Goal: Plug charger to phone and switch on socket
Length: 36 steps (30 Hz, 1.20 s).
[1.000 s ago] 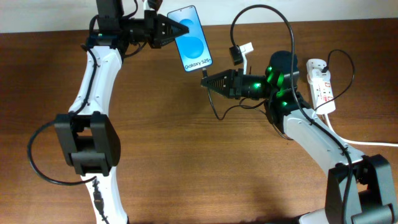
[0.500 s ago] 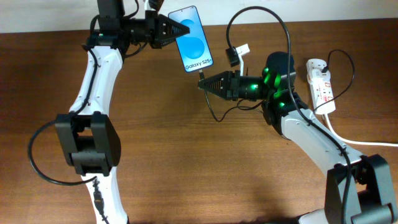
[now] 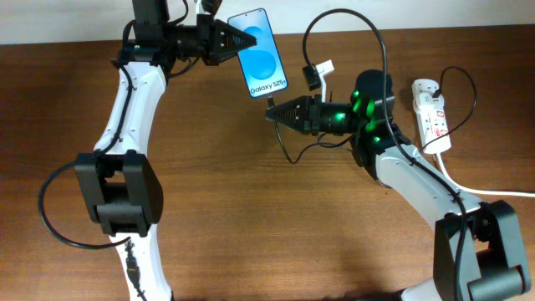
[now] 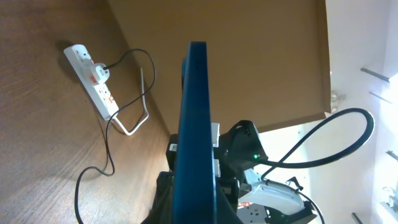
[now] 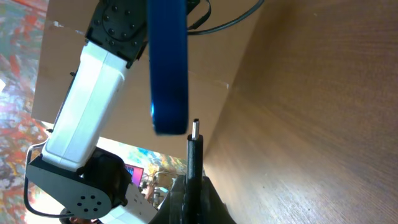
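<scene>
My left gripper point(image 3: 236, 39) is shut on the phone point(image 3: 261, 52), holding it above the table's far side with its blue "Galaxy S25" screen facing up. In the left wrist view the phone point(image 4: 196, 130) is edge-on. My right gripper point(image 3: 277, 110) is shut on the charger's black plug point(image 3: 272, 101), whose tip sits just below the phone's lower edge, a small gap apart. In the right wrist view the plug tip point(image 5: 194, 130) points just to the right of the phone's bottom edge point(image 5: 168, 68). The charger cable point(image 3: 368, 25) loops to the socket point(image 3: 433, 113) at the right.
The socket's thick white cord point(image 3: 485, 191) runs off to the right edge. A small black camera on a white bracket sits on my right gripper near the phone. The socket also shows in the left wrist view point(image 4: 93, 81).
My right gripper has barely moved with the plug, keeping its tip close under the phone's lower edge. The left arm and phone have hardly moved.
</scene>
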Available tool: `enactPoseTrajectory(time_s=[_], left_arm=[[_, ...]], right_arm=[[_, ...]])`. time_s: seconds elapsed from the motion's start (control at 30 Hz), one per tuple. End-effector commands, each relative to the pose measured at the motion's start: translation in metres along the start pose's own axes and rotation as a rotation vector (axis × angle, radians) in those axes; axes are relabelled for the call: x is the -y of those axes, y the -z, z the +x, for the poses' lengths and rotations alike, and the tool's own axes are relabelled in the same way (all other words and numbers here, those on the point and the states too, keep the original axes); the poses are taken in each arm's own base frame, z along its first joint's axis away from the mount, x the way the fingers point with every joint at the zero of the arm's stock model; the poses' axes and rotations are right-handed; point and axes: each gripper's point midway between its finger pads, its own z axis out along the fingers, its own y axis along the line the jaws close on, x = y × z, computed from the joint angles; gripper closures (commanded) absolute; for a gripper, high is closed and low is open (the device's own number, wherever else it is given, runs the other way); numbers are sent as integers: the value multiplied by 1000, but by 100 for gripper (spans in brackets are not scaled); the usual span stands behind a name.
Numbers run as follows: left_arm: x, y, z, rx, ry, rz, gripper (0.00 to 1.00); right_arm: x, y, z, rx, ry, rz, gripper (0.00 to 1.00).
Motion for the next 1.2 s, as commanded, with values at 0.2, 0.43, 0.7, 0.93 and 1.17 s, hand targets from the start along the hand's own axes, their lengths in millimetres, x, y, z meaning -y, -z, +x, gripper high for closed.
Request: enactPoseTrajectory(time_s=[0.2, 0.43, 0.7, 0.93, 1.17], left_arm=[[14, 6, 1, -14, -21, 22, 100], [14, 6, 1, -14, -21, 22, 100], [14, 6, 1, -14, -20, 22, 100], [14, 6, 1, -15, -19, 22, 100], [13, 5, 2, -17, -5, 23, 100]], right_arm=[[-6, 2, 6, -54, 13, -36, 96], [-7, 2, 6, -51, 21, -38, 96], [-9, 2, -1, -22, 55, -39, 96], [-8, 2, -2, -12, 55, -33, 96], [-7, 2, -6, 9, 54, -22, 96]])
